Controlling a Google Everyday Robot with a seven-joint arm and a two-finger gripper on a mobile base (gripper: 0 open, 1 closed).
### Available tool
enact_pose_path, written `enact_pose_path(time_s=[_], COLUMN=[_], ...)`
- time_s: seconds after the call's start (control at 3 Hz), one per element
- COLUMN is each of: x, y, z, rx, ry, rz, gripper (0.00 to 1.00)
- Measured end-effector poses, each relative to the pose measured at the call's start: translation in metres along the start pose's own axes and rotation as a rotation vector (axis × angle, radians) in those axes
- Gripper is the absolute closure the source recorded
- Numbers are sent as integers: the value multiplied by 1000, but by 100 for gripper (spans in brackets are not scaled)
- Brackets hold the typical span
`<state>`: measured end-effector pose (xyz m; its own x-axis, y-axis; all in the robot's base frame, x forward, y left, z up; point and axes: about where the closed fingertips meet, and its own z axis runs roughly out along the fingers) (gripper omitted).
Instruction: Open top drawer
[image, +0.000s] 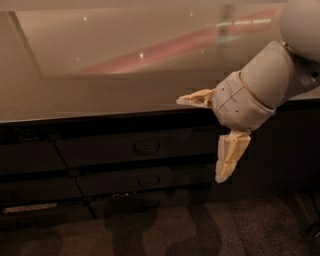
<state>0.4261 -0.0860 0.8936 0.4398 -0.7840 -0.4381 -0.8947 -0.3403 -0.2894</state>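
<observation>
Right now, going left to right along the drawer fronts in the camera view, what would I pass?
Pale strip low at the left → bar handle of the shut top drawer → tool, fingers spread open, in front of that drawer's right end → plain dark panel.

Arm (295, 55) enters from the upper right and angles down and to the left. Rounded white wrist housing (250, 95) sits right of centre. Gripper (200, 140) is on its lower-left end, holding nothing. Fingers (231, 152) are tan and splayed wide apart: one points left, roughly horizontal, the other hangs almost straight down. Nothing sits between them.
</observation>
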Motion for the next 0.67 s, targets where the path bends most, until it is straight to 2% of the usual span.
enact_pose_path(time_s=[0.33,0.67], x=[-12,-12], y=[4,4], z=[-6,-6], rx=[69,69], ry=[43,43], rz=[-105,-105], gripper=[0,0])
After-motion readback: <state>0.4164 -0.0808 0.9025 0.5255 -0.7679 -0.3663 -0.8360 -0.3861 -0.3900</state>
